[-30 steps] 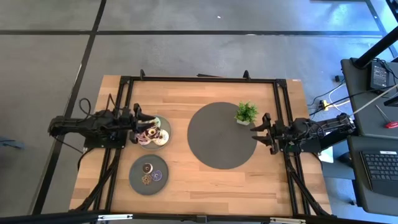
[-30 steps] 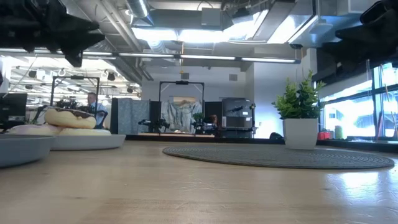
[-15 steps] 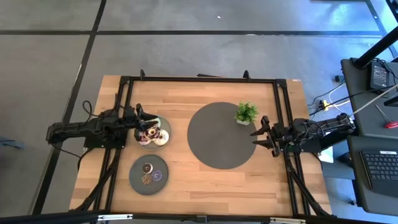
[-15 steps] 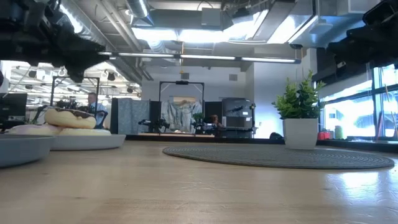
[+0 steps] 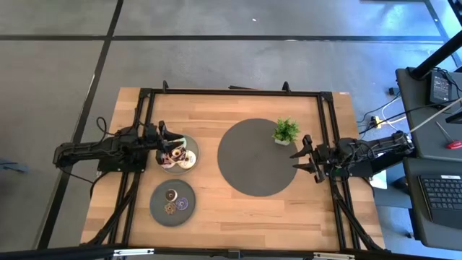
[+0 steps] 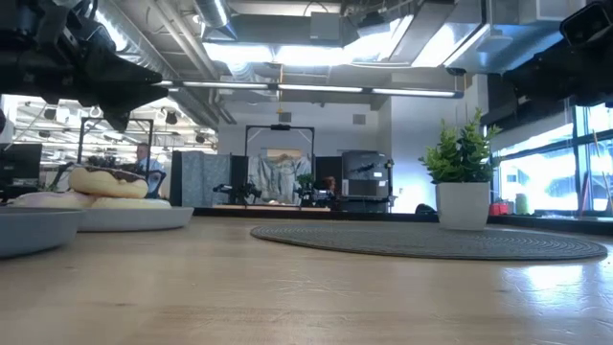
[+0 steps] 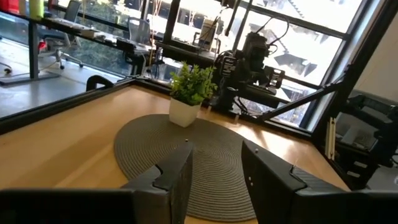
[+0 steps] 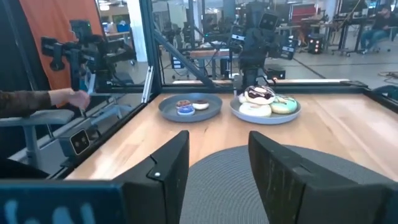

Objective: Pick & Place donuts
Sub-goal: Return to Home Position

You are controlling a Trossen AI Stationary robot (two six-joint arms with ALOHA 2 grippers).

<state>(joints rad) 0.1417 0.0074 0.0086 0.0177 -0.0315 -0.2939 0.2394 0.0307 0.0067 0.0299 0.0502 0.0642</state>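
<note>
While both arms reach in from opposite ends, the wooden table (image 5: 216, 108) fills the middle of the high view. On it, right of centre, lies a large round woven mat (image 5: 249, 170), dark gray and bare apart from one thing on its upper right edge.

At centre left of that view the left gripper (image 5: 166, 139) hangs above the left rim of the light gray plate (image 5: 193, 160), its fingers spread apart and holding nothing; the low view shows it raised clear of the stack beneath. At centre right the right gripper (image 5: 296, 155) sits over the mat's right edge, fingers likewise apart and empty.

The light gray plate stands left of the mat and holds the big donuts (image 8: 266, 102): a chocolate-iced donut (image 8: 258, 94) sits on top of a cream donut (image 8: 254, 110) and a pale-green donut (image 8: 285, 104).

Just below it in the high view, near the table's lower left, the dark gray plate (image 5: 157, 209) carries three small donuts (image 5: 175, 202) lying flat and apart from one another.

A small potted plant (image 5: 286, 131) stands upright on the mat's upper right edge, near the right gripper.
</note>
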